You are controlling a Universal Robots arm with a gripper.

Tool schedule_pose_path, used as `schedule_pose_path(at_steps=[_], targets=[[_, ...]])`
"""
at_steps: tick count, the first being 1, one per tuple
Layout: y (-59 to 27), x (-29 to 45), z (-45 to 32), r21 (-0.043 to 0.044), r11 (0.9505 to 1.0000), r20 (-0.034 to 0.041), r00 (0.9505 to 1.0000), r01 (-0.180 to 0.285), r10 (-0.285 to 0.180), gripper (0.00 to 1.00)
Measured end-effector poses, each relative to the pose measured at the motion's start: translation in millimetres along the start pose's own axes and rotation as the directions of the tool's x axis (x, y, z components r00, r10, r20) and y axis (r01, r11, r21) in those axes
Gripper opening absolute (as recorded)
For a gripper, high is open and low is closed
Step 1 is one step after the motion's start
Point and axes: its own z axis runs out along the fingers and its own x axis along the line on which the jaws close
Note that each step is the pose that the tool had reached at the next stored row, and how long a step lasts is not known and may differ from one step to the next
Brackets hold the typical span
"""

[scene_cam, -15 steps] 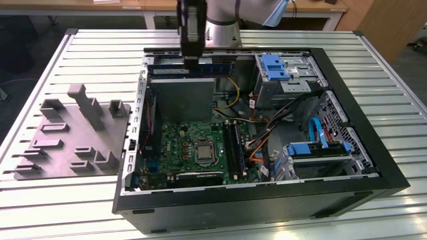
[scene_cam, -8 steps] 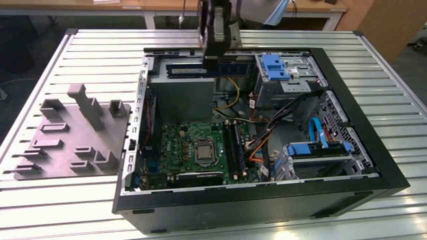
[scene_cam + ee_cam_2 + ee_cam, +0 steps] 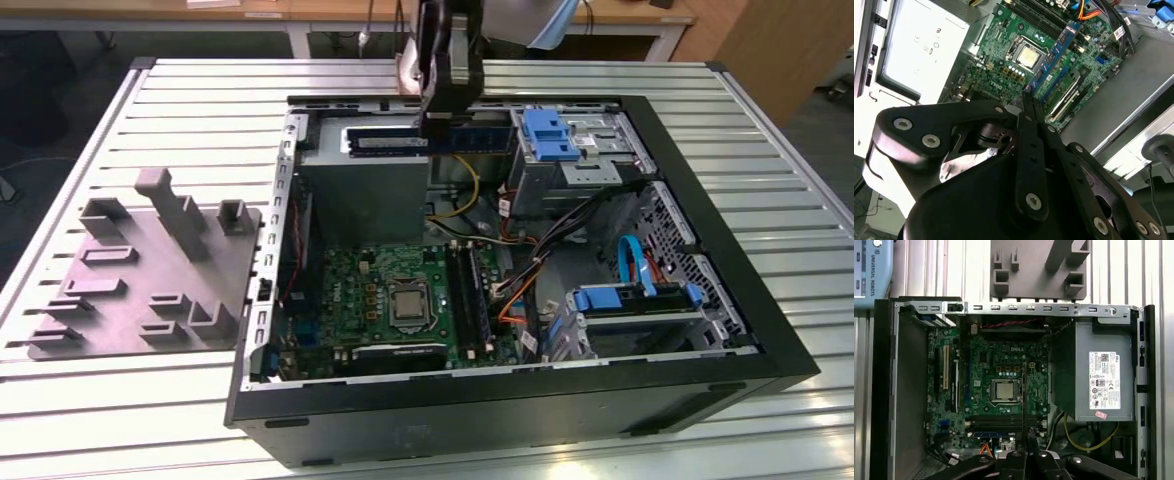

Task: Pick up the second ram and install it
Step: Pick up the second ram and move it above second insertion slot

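My gripper (image 3: 438, 128) hangs over the far side of the open computer case (image 3: 534, 400), shut on the second ram (image 3: 387, 142). The ram is a long blue-black stick held level above the grey power supply (image 3: 360, 195). In the second wrist view the ram (image 3: 1056, 52) juts out from the shut gripper (image 3: 1027, 102) over the green motherboard (image 3: 1004, 45). In the first wrist view the ram (image 3: 1024, 390) appears edge-on as a thin dark line rising from the gripper (image 3: 1026, 439). The long black sockets (image 3: 467, 290) lie on the motherboard (image 3: 380, 300) beside the processor (image 3: 404, 303).
On the exterior view's left, a grey fixture plate (image 3: 147, 270) with upright blocks lies on the slatted metal table (image 3: 747, 120). Inside the case are blue drive brackets (image 3: 547, 135), a second blue bracket (image 3: 634, 297) and loose cables (image 3: 527, 270). The case walls stand around the motherboard.
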Motion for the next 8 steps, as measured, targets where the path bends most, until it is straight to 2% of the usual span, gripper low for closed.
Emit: schedule_pose_path(at_steps=[8], targets=[[-0.6, 0.7, 14.4, -0.0001, 1.0000, -0.0002, 1.0000, 0.000, 0.000, 0.11]])
